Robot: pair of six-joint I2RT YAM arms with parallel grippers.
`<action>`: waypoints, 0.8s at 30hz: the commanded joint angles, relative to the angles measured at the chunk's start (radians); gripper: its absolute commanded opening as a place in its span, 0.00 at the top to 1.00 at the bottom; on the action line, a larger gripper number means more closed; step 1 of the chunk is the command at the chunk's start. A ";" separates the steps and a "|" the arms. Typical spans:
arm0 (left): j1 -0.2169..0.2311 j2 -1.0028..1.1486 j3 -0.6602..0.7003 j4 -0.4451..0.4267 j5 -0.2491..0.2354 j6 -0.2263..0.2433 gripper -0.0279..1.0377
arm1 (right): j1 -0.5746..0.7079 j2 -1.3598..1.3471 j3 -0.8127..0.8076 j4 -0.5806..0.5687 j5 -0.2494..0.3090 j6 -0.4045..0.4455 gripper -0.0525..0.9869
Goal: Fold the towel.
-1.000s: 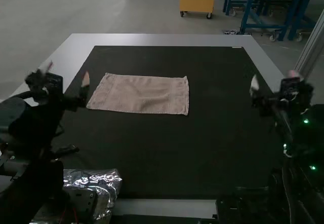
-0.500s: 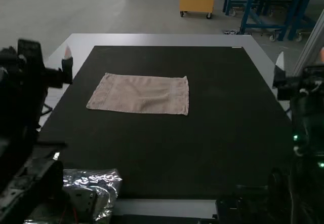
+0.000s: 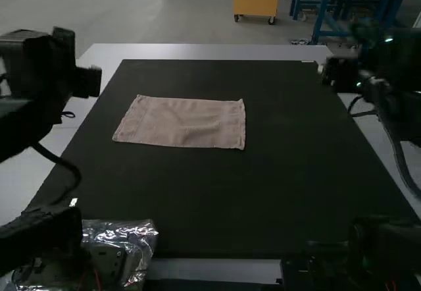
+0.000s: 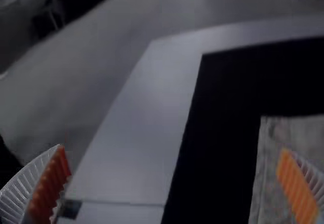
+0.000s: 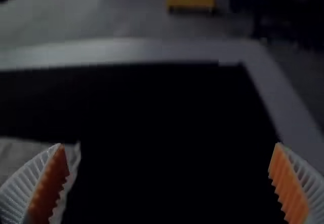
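Flat, pinkish-beige, slightly rumpled towel

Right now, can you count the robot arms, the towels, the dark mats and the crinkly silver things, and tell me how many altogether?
Robot arms: 2, the left arm and the right arm
Towel: 1
Dark mat: 1
Crinkly silver thing: 1
Total: 5

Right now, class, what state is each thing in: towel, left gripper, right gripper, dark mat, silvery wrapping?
Towel, lying flat, slightly wrinkled, unheld; whether folded, cannot tell.
Left gripper, open, empty.
Right gripper, open, empty.
Dark mat, lying flat.
Silvery wrapping, crumpled.
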 commanded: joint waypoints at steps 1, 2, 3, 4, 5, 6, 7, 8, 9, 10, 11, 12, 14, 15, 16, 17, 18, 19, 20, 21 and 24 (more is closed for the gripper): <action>0.021 0.081 0.040 -0.027 0.022 -0.053 0.07 | 0.000 0.066 0.035 -0.041 -0.066 0.066 0.07; 0.023 0.102 0.042 -0.037 0.028 -0.053 0.07 | 0.003 0.092 0.039 -0.069 -0.081 0.066 0.07; 0.020 0.124 0.046 -0.049 0.033 -0.053 0.07 | 0.007 0.118 0.035 -0.086 -0.095 0.066 0.07; 0.017 0.148 0.049 -0.069 0.039 -0.055 0.07 | 0.014 0.143 0.031 -0.104 -0.101 0.066 0.07; 0.017 0.174 0.052 -0.083 0.053 -0.070 0.07 | 0.017 0.166 0.025 -0.106 -0.100 0.066 0.07; 0.015 0.200 0.054 -0.106 0.073 -0.096 0.07 | 0.020 0.184 0.020 -0.107 -0.101 0.065 0.08; 0.015 0.228 0.055 -0.119 0.088 -0.118 0.07 | 0.023 0.201 0.011 -0.107 -0.110 0.063 0.08; 0.015 0.254 0.057 -0.124 0.096 -0.142 0.07 | 0.020 0.219 0.003 -0.106 -0.132 0.063 0.08; 0.017 0.283 0.060 -0.126 0.099 -0.159 0.07 | 0.017 0.235 -0.004 -0.103 -0.172 0.063 0.08; 0.020 0.312 0.062 -0.124 0.102 -0.170 0.07 | 0.017 0.255 -0.012 -0.100 -0.196 0.063 0.08; 0.021 0.337 0.068 -0.124 0.114 -0.184 0.07 | 0.018 0.268 -0.017 -0.096 -0.199 0.063 0.08; 0.021 0.363 0.071 -0.124 0.129 -0.200 0.07 | 0.020 0.279 -0.020 -0.095 -0.201 0.063 0.08; 0.021 0.409 0.083 -0.122 0.159 -0.220 0.07 | 0.026 0.285 -0.029 -0.092 -0.202 0.040 0.08; 0.023 0.430 0.092 -0.122 0.168 -0.231 0.07 | 0.030 0.285 -0.035 -0.073 -0.193 0.036 0.08; 0.021 0.449 0.098 -0.116 0.172 -0.246 0.07 | 0.032 0.285 -0.043 -0.049 -0.179 0.034 0.08; 0.023 0.467 0.106 -0.109 0.174 -0.246 0.07 | 0.033 0.285 -0.046 -0.029 -0.166 0.034 0.08; 0.023 0.483 0.112 -0.101 0.174 -0.245 0.07 | 0.035 0.285 -0.046 -0.018 -0.147 0.034 0.08; 0.023 0.498 0.120 -0.093 0.182 -0.246 0.07 | 0.041 0.285 -0.044 0.000 -0.133 0.033 0.08; 0.021 0.513 0.127 -0.086 0.189 -0.246 0.07 | 0.046 0.288 -0.041 0.014 -0.121 0.029 0.07; 0.021 0.529 0.134 -0.076 0.192 -0.253 0.07 | 0.053 0.291 -0.037 0.032 -0.115 0.028 0.07; 0.017 0.582 0.152 -0.053 0.192 -0.257 0.07 | 0.078 0.339 -0.015 0.035 -0.124 0.026 0.08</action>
